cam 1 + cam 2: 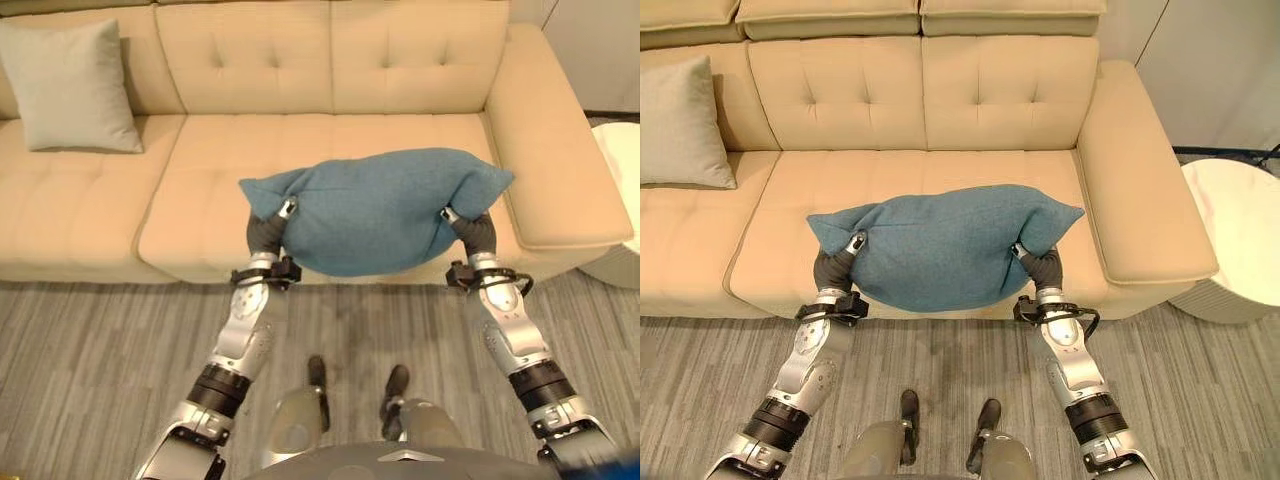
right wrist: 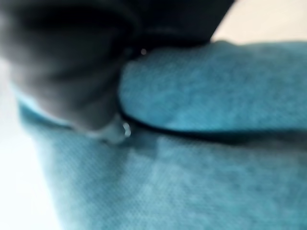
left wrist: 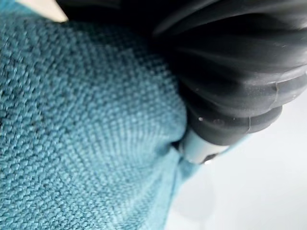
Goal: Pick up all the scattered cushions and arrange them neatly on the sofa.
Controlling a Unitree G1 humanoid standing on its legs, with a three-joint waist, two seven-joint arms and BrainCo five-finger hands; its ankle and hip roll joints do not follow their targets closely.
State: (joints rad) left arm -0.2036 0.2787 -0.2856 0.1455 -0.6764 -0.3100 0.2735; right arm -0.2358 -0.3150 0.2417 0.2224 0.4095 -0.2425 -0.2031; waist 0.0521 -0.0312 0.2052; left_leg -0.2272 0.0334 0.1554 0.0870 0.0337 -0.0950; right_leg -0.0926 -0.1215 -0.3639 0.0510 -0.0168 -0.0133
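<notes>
The robot stands facing the sofa (image 1: 1120, 200) with a blue cushion (image 1: 940, 245) carried between its two hands, held up over the front edge of the middle-to-right seat and not yet resting on it, as far as I can judge. The left hand (image 1: 836, 266) is tucked under the cushion's left end and the right hand (image 1: 1042, 266) under its right end; each hand's silver-tipped thumb presses on top of the cloth, which covers the other fingers, so I cannot tell whether they are curled into the fabric or lying flat against it, and the wrist views give little beyond blue weave against the dark ribbed covers. A pale grey cushion (image 1: 680, 125) leans upright against the backrest near the sofa's left end, so that one looks settled. What seems left is to carry the blue one further in, set it down against the backrest and stand it tidily. The wooden floor (image 1: 940, 400) in front of the sofa has no other cushions lying on it that I can make out. A round white side table (image 1: 1240, 240) sits just beyond the right armrest.
</notes>
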